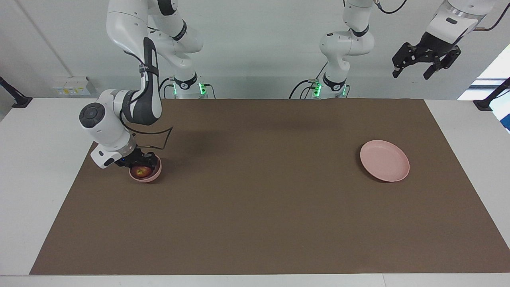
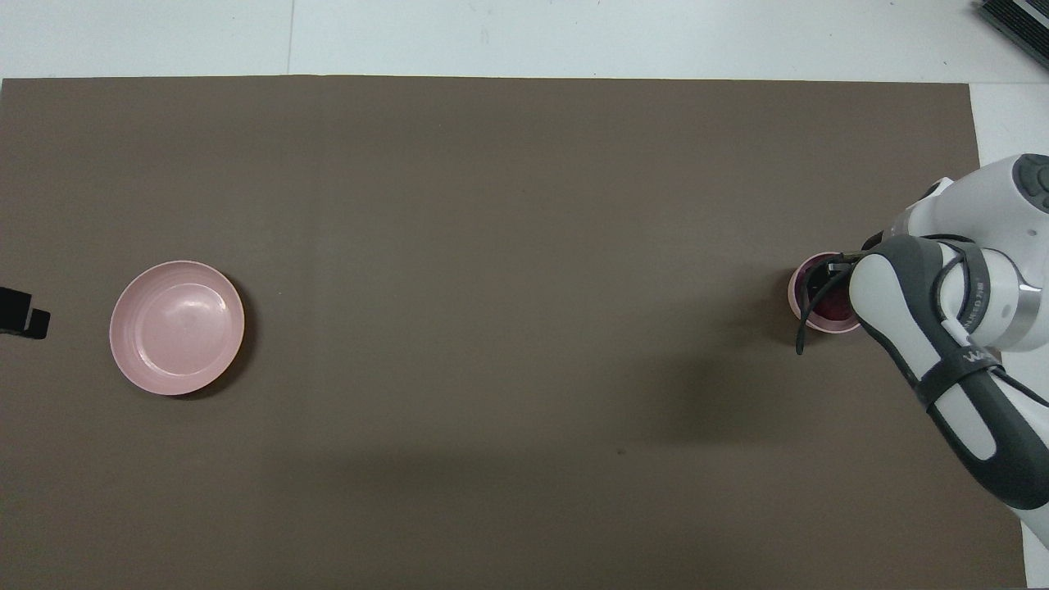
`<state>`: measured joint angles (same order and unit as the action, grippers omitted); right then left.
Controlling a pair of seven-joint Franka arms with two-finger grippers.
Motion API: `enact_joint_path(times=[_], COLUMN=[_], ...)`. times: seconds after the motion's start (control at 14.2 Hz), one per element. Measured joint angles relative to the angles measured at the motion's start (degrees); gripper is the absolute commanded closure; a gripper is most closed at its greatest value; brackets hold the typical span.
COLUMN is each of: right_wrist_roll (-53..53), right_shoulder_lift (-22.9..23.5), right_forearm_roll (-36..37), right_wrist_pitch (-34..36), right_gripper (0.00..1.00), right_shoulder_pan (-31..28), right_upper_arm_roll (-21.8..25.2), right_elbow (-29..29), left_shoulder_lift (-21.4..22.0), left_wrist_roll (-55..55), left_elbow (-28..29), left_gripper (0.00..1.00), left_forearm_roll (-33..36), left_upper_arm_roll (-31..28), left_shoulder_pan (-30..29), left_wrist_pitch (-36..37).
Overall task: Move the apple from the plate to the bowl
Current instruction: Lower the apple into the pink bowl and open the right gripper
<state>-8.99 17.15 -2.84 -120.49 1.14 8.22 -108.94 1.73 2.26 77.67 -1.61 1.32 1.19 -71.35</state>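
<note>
The small dark red apple with a yellowish patch (image 1: 140, 172) sits down inside the small deep pale pink bowl (image 1: 153, 175) at the right arm's end of the brown mat, directly under the right gripper (image 1: 138, 163), whose fingers are clamped on the fruit. The wide flat pale pink plate (image 1: 385, 160) lies bare, well apart at the left arm's end. The left gripper (image 1: 426, 63) waits high up, fingers spread, holding nothing.

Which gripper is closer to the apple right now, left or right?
Right. The right gripper is shut on the apple, down in the bowl. The left gripper hangs open, high at the left arm's end of the table, off to the side of the plate.
</note>
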Motion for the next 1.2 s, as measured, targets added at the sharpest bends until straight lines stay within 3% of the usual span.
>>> enact_joint_path(times=[0.07, 0.28, 0.56, 1.2], right_wrist_roll=[0.0, 0.0, 0.0, 0.0], right_shoulder_lift=[0.1, 0.2, 0.5, 0.5], right_forearm_roll=[0.0, 0.0, 0.0, 0.0], right_wrist_pitch=[0.0, 0.0, 0.0, 0.0], right_gripper=[0.63, 0.6, 0.33, 0.06], right_shoulder_pan=[0.0, 0.0, 0.0, 0.0], right_upper_arm_roll=[0.0, 0.0, 0.0, 0.0], right_elbow=[0.0, 0.0, 0.0, 0.0], left_shoulder_lift=[0.0, 0.0, 0.0, 0.0], left_wrist_roll=[0.0, 0.0, 0.0, 0.0], left_elbow=[0.0, 0.0, 0.0, 0.0], left_gripper=[0.0, 0.0, 0.0, 0.0], left_forearm_roll=[0.0, 0.0, -0.1, -0.2], left_upper_arm_roll=[0.0, 0.0, -0.2, -0.1], left_shoulder_pan=[0.0, -0.1, -0.9, -0.9], left_wrist_pitch=[0.0, 0.0, 0.0, -0.4])
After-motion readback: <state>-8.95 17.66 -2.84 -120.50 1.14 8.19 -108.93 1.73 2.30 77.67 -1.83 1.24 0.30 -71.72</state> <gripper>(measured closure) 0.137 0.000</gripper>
